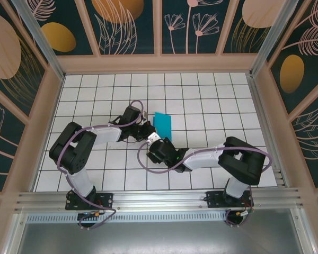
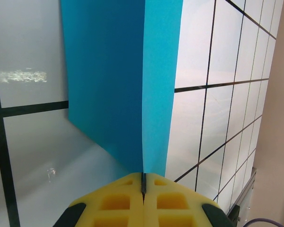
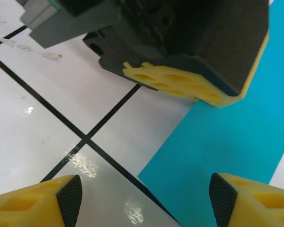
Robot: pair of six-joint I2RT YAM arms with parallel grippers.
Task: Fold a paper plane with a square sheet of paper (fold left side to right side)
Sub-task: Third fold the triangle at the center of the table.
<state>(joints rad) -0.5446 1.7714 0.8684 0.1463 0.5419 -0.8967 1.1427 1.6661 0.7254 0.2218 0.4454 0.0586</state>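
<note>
Careful: your left pincer (image 2: 143,183) is clenched on the edge of the sheet (image 2: 113,85), right pincer (image 3: 145,191) hangs released over it; tug before pressing and the fold could skew.

The middle of the worktop (image 1: 212,90) is crowded: the left tool (image 1: 147,129), pinched on the square sheet of paper (image 1: 162,125), sits just ahead of the right tool (image 1: 155,142), whose jaws stand apart, leaving only a narrow gap between them. A looping cable (image 1: 148,168) crosses the near tiles. The back rows and the strip right of the sheet lie open, bounded by the enclosure walls (image 1: 262,100)
</note>
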